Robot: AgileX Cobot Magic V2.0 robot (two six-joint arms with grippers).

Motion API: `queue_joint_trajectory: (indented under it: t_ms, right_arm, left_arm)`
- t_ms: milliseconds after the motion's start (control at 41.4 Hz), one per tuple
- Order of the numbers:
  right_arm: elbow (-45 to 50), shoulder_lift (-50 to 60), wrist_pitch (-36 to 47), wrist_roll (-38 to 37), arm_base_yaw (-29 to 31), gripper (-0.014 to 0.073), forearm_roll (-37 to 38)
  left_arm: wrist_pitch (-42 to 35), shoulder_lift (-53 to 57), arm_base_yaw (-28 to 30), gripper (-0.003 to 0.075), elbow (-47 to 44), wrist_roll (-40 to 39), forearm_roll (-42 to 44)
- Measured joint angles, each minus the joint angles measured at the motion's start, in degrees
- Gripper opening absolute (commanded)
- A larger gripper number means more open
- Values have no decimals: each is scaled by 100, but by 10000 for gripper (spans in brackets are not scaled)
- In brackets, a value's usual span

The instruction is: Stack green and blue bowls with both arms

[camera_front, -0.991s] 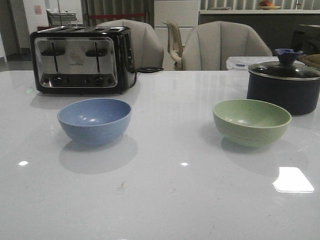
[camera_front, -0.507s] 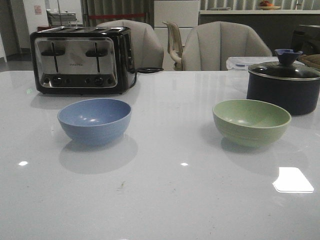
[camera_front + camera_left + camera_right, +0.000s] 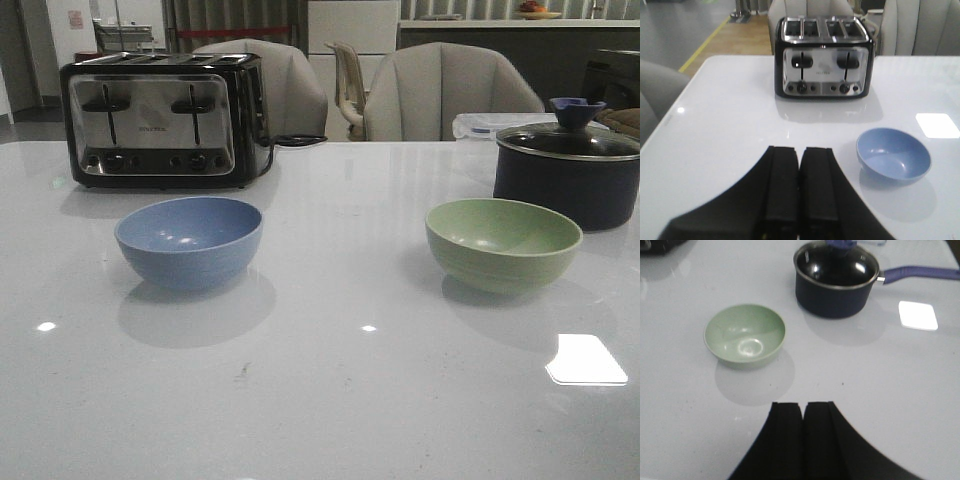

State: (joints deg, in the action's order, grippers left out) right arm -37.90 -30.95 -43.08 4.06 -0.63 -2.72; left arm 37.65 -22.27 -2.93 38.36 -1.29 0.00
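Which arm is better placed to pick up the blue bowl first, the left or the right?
Left. The dusty blue matte bowl sits on the robot's left, close to the left gripper; the right gripper faces the pale green bowl.

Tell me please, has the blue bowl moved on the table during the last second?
No. In the front view the blue bowl sits in the same spot in front of the toaster, with the same gap between them as before.

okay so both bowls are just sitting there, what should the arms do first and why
Probably open the left gripper and bring it toward the blue bowl. Both bowls sit apart, empty and untouched, the green bowl on the right, and both grippers are shut and away from them, right gripper included.
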Motion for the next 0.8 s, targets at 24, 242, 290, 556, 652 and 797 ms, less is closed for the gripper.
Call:
queue_joint_trajectory:
  t_ms: [24, 242, 290, 556, 652, 797]
  right_arm:
    - [0, -93, -26, 0, 0, 34, 0]
    - [0, -691, -157, 0, 0, 34, 0]
    - [0, -811, -181, 0, 0, 34, 0]
    - [0, -1062, -256, 0, 0, 374, 0]
    - [0, -1062, -256, 0, 0, 496, 0]
    - [0, -1062, -229, 0, 0, 514, 0]
  left_arm:
    - [13, -21, 0, 102, -38, 0, 0]
    - [7, -247, 0, 102, -468, 0, 0]
    - [7, -292, 0, 102, -538, 0, 0]
    - [8, -528, 0, 480, -604, 0, 0]
    - [8, -596, 0, 579, -604, 0, 0]
    - [8, -698, 0, 584, -604, 0, 0]
